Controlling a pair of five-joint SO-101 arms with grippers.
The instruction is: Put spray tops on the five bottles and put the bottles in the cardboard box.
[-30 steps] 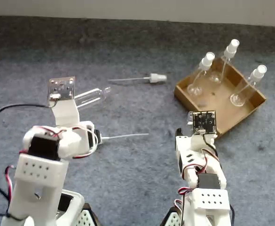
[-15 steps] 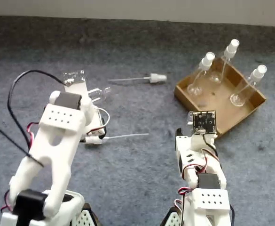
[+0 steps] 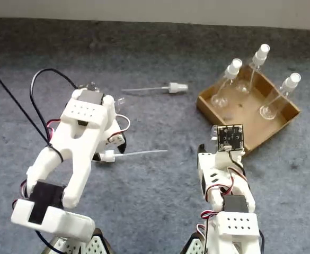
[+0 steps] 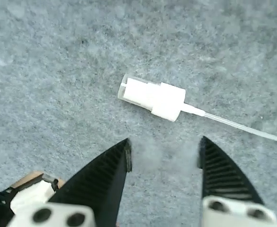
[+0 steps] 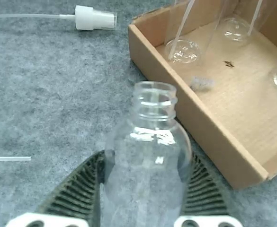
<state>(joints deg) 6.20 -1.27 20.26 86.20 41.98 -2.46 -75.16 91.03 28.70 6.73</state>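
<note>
We see the left arm swing forward and tip down, so the left hand now hovers just above the spray top on the surface.

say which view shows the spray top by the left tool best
Left wrist view: the spray top lies whole before the open left tool. High view has the arm crowding it; right wrist view catches its tube tip.

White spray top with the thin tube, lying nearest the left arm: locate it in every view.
High view: white spray top beside the left arm, tube toward the right arm.
Left wrist view: ahead of the left gripper's open fingers.
Right wrist view: its tube tip, across the clear plastic bottle from the brown cardboard box.
Shared landmark: that box.
</note>
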